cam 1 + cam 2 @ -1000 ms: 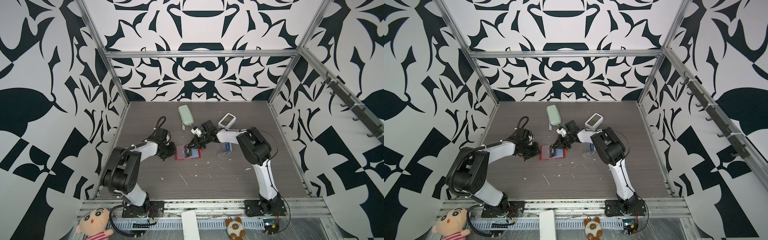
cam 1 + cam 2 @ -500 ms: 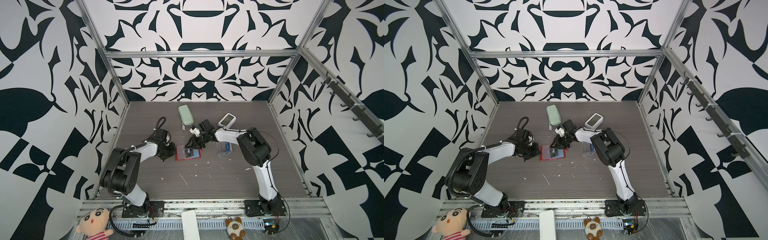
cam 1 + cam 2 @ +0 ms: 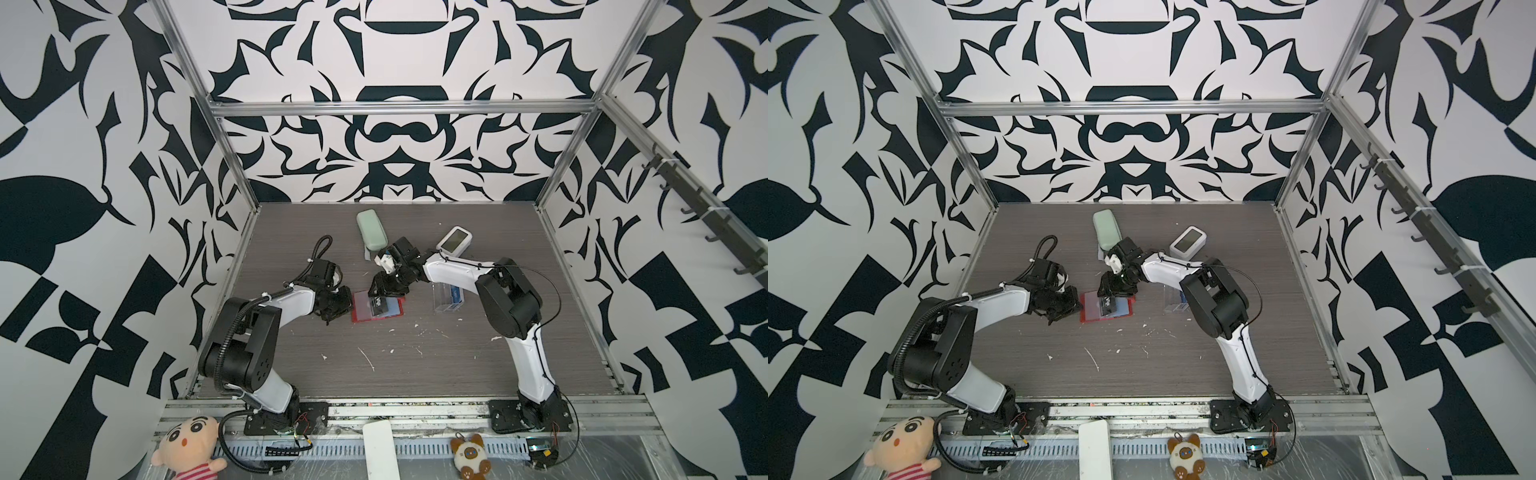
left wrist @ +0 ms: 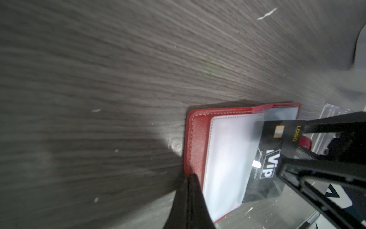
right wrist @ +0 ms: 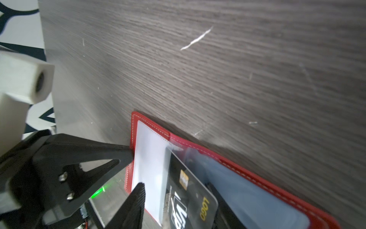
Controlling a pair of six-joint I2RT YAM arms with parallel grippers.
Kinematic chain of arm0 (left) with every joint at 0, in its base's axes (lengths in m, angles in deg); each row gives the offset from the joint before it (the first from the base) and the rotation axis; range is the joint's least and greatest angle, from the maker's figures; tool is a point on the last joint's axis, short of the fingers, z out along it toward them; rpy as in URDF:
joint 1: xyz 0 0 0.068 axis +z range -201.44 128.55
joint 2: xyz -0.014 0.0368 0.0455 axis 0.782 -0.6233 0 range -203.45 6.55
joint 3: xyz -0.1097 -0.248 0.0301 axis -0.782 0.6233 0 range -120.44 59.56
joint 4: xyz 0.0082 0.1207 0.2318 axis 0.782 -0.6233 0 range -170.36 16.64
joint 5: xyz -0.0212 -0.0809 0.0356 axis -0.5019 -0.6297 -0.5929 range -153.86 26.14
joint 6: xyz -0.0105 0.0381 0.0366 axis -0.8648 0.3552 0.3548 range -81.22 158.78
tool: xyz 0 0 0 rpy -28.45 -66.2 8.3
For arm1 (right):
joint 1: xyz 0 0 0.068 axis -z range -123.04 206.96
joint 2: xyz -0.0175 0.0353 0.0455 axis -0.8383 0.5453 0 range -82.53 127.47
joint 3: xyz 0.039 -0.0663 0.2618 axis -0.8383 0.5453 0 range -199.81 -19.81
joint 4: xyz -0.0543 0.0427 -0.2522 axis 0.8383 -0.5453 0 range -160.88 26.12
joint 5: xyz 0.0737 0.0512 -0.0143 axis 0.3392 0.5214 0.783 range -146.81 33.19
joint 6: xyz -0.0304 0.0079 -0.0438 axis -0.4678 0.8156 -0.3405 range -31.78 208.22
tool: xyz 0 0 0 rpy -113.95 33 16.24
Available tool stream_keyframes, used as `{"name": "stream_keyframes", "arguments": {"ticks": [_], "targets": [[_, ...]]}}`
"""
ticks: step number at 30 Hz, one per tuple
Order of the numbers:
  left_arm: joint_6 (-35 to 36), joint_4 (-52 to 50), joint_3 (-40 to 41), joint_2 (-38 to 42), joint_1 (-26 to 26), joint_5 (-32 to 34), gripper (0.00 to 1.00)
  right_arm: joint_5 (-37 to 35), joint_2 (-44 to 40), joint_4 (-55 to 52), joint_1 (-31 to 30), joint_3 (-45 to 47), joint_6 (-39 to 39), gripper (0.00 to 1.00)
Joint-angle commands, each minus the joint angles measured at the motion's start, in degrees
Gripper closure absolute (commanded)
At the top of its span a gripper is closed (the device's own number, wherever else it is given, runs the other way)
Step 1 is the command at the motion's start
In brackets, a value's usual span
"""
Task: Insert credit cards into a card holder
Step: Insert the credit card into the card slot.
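Note:
The red card holder (image 3: 358, 319) (image 3: 1089, 308) lies open on the table, clear sleeves up. A black "VIP" credit card (image 3: 377, 305) (image 3: 1108, 305) sits partly inside a sleeve, its chip end sticking out. In the right wrist view my right gripper (image 5: 175, 186) is open, one finger on each side of the card (image 5: 190, 195), above the holder (image 5: 150, 124). My left gripper (image 4: 193, 176) is shut, its tips pressed onto the holder's (image 4: 196, 138) outer edge, away from the card (image 4: 277, 150). Both grippers show in both top views, left (image 3: 347, 306) and right (image 3: 384, 291).
A mint-green case (image 3: 371, 235) lies behind the right gripper. A white device with a screen (image 3: 455, 240) stands at the back right. A clear acrylic stand (image 3: 449, 297) with blue cards sits right of the holder. White scraps (image 3: 368, 359) dot the table's front.
My right gripper's jaws have spread apart and let go of the black card, which stays in the sleeve. The left gripper has not moved.

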Motion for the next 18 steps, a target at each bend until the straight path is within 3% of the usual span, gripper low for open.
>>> {"name": "stream_keyframes", "arguments": {"ticks": [1,10,18], "targets": [[-0.27,-1.35,1.26,0.95,0.03,0.32,1.0,-7.89,-2.8,-6.35,-0.44,-1.68,-2.67,0.45],[-0.33,-1.26,1.48,0.89,-0.01,0.76,1.0,-12.72,-4.22,-9.17,-1.63,-2.98,-4.2,0.35],[-0.36,-1.21,1.7,1.08,0.01,0.78,1.0,-14.64,-5.41,-11.32,-2.72,-4.19,-5.67,0.36]]}}
